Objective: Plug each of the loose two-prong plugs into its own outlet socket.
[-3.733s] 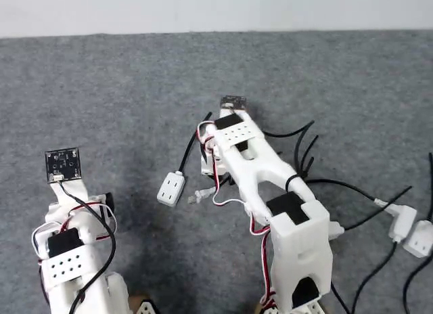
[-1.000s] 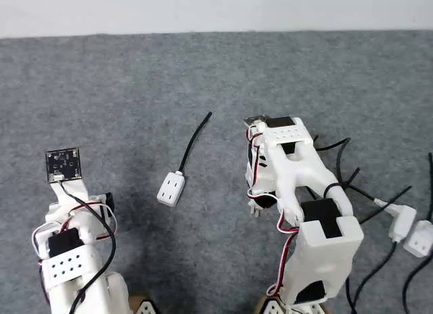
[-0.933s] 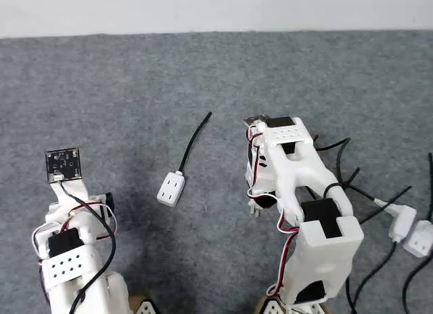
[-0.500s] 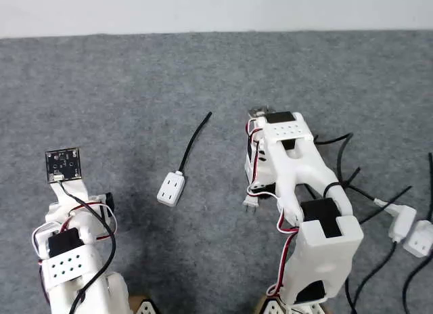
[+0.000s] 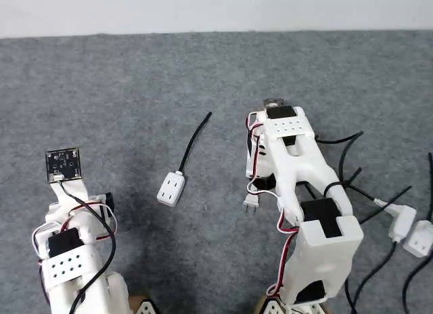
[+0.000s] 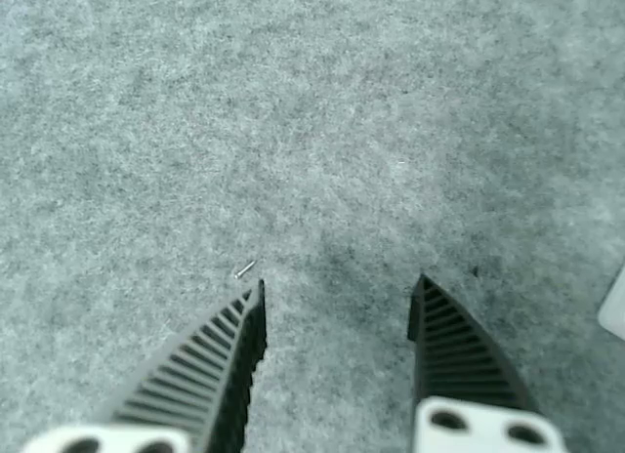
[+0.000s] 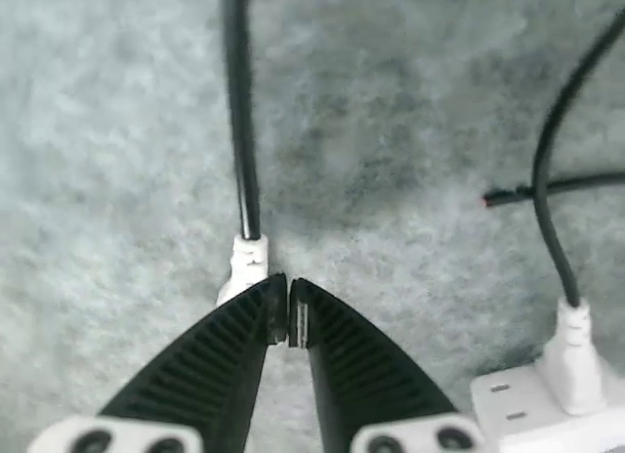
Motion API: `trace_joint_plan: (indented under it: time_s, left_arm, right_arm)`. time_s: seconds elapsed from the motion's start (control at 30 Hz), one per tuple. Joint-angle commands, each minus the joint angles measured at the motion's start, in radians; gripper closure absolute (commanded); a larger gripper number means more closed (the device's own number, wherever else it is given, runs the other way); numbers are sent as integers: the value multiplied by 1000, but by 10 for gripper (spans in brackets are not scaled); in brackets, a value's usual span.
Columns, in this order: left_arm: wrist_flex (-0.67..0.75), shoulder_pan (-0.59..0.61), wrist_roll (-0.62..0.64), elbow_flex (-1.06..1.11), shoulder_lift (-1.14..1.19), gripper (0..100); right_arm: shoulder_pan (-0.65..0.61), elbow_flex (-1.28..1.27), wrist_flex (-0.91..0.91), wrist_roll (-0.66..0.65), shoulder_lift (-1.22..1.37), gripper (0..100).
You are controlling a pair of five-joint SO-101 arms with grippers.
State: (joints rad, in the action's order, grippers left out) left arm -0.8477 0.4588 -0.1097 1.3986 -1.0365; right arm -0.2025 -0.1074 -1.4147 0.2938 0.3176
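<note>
Grey desk [image 5: 101, 91]: my right gripper [image 7: 289, 314] closed beside two-prong plug [image 5: 250, 204] near outlet socket [image 5: 170, 189], not inserted yet; my left gripper [image 6: 337, 299] open.

you have bright, even, diffuse light across the grey carpet [image 5: 108, 84] around the white outlet socket [image 5: 171, 189]; shadows are soft-edged and faint, darkest under the right arm [image 5: 292, 158] beside that socket.

Grey carpeted table [image 5: 101, 77], white wall [image 5: 203, 9]
</note>
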Motion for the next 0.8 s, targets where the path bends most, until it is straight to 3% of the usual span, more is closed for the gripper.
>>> trace_joint_plan:
  time_s: [0.0, 0.2, 0.53, 0.77]
  left_arm:
    - [32, -6, -12, -2, -12, 775]
    - [32, -6, -12, -2, -12, 775]
    - [32, -6, -12, -2, -12, 775]
    - [31, -6, -12, -1, -12, 775]
  right_arm:
    - [-31, 34, 38, 54, -56, 896]
    - [-99, -34, 134, 44, -53, 876]
    - [-67, -43, 209, 48, 45, 879]
    - [-68, -21, 186, 48, 68, 991]
